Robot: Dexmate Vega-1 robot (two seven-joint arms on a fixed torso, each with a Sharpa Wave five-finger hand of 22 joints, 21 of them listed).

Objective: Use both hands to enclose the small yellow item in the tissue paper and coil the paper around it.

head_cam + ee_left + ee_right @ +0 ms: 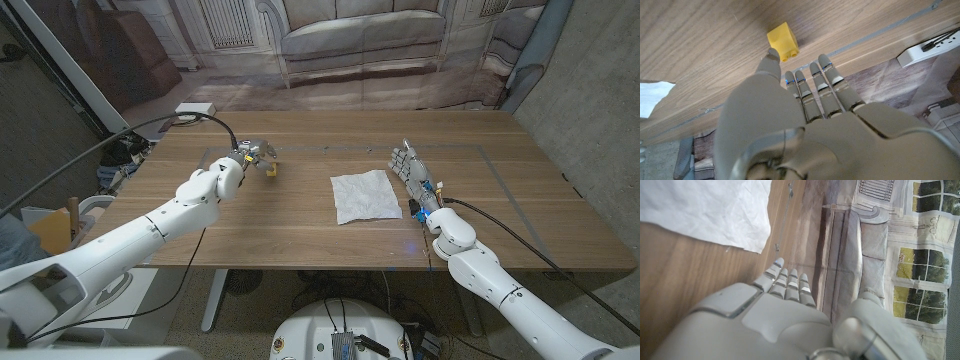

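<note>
A small yellow block [271, 168] lies on the wooden table [300, 235], left of a crumpled white tissue sheet [366, 195]. My left hand [250, 155] is right beside the block with its fingers partly closed and holds nothing. In the left wrist view the thumb tip [773, 54] is at the edge of the yellow block [782, 41], and a corner of the tissue [655, 95] shows. My right hand [410, 165] stands open just right of the tissue, fingers pointing away from me. The right wrist view has the tissue [705, 210] beside the right hand [785, 285].
A white power strip [195, 109] with a black cable sits at the table's far left edge, also seen as the power strip [930, 47] in the left wrist view. A printed backdrop of a sofa hangs behind the table.
</note>
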